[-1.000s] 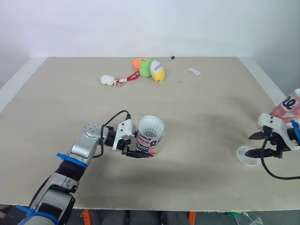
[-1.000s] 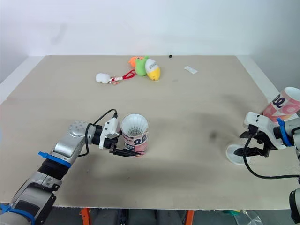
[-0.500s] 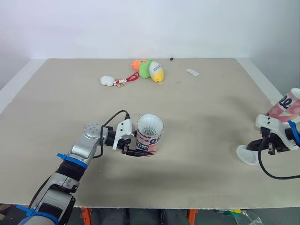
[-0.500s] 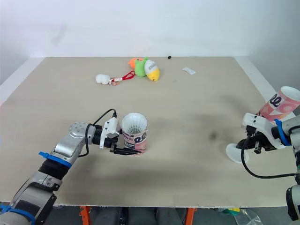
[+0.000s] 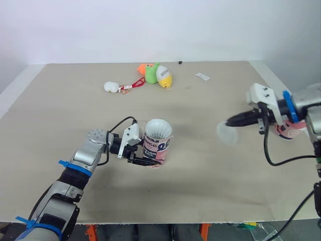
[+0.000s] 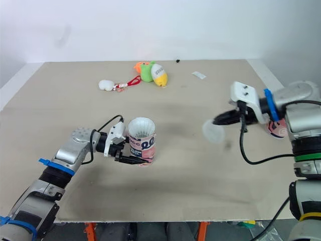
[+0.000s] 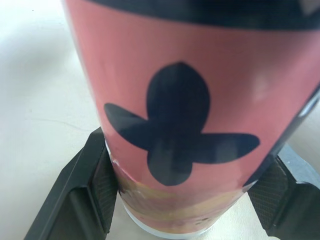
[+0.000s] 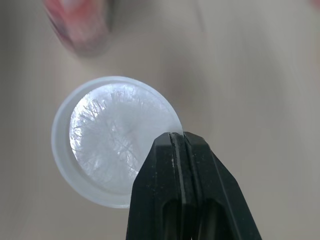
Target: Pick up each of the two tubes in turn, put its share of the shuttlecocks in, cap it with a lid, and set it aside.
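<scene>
Lower centre of the frame, my left jaws stay clenched round the foot of the pink printed cardboard tube (image 5: pixel 158 148). It stands upright on the beige desk (image 5: pixel 210 191), with white feather shuttlecocks (image 5: pixel 158 131) filling its mouth. Right of centre, the right jaws pinch the rim of the round translucent plastic lid (image 5: pixel 226 133). A second ago it lay flat at lower right; now it hangs in the air, nearer the tube (capping comes next, I judge). The second pink tube (image 5: pixel 288 129) sits behind that arm. Plush toys (image 5: pixel 160 74) lie at upper centre.
</scene>
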### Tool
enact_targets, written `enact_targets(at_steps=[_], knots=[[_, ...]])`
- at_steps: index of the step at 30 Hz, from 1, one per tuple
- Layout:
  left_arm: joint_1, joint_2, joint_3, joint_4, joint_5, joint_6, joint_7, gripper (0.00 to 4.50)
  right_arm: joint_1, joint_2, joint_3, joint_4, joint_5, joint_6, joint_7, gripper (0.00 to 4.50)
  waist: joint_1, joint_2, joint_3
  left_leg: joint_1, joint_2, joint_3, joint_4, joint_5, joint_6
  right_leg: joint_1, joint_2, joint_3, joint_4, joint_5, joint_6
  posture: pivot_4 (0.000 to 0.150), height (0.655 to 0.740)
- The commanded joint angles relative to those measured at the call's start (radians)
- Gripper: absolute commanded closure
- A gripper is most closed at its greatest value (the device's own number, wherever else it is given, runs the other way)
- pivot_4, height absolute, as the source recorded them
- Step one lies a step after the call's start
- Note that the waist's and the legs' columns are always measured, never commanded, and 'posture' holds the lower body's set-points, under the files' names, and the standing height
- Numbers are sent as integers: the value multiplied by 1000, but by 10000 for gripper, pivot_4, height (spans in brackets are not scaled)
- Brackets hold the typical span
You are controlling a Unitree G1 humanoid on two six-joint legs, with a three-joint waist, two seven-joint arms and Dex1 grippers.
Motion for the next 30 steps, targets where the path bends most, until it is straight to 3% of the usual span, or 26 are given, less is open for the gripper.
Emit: enact_targets(at_steps=[1, 10, 21, 30], knots=[[5, 14, -36, 56, 51, 3, -9, 12777, -111, 38, 27, -92, 62, 22, 43, 43959, 0, 0, 0, 0, 0, 0, 0, 0, 0, 0, 0, 0, 0, 0, 0, 1500, 7323], [-13, 26, -45, 76, 57, 1, -19, 12777, -364, 171, 278, -66, 67, -159, 43, 43959, 0, 0, 0, -1, 1, 1, 0, 0, 0, -1, -1, -1, 0, 0, -1, 1500, 7323], [17, 42, -41, 27, 49, 20, -5, 12777, -465, 339, 403, 45, -68, -350, 43, 43959, 0, 0, 0, -1, 4, 1, 0, 0, 0, -3, 1, -4, 0, 3, -7, 1500, 7323], [35, 46, -40, -16, 46, 41, 12, 12777, -471, 396, 422, 72, -163, -457, 43, 43959, 0, 0, 0, -1, 6, 1, 0, 0, 0, -3, 1, -5, 1, 5, -12, 1500, 7323]])
